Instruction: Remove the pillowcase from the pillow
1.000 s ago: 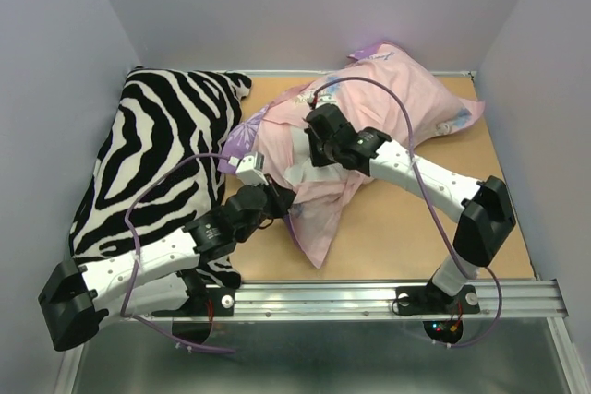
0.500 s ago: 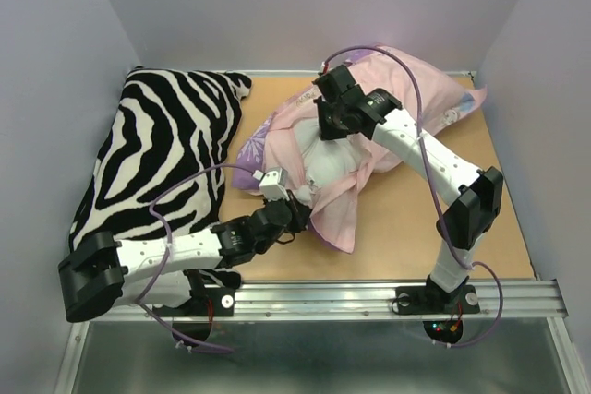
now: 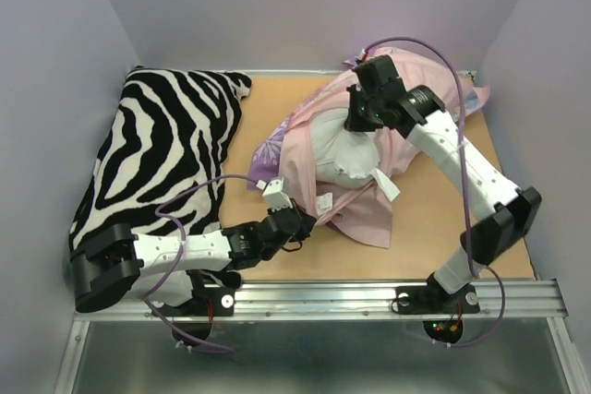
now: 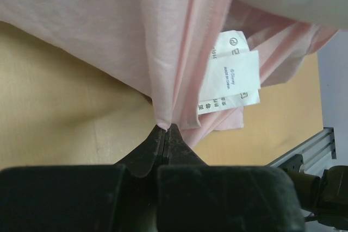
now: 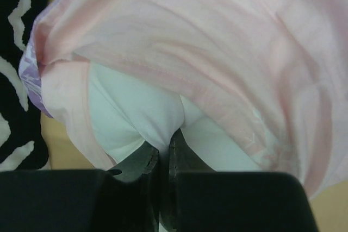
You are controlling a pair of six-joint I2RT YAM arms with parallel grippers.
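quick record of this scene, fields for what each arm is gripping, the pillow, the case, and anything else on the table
left fingers: shut on a fold of the thin pink fabric pillowcase, beside its white printed label
right fingers: shut on the plump white stuffed pillow
pillow state: white end bared at the case's open mouth, the rest under pink fabric
also present: black-and-white zebra-striped cushion, on the left side of the tan wooden table
task status: case not yet off
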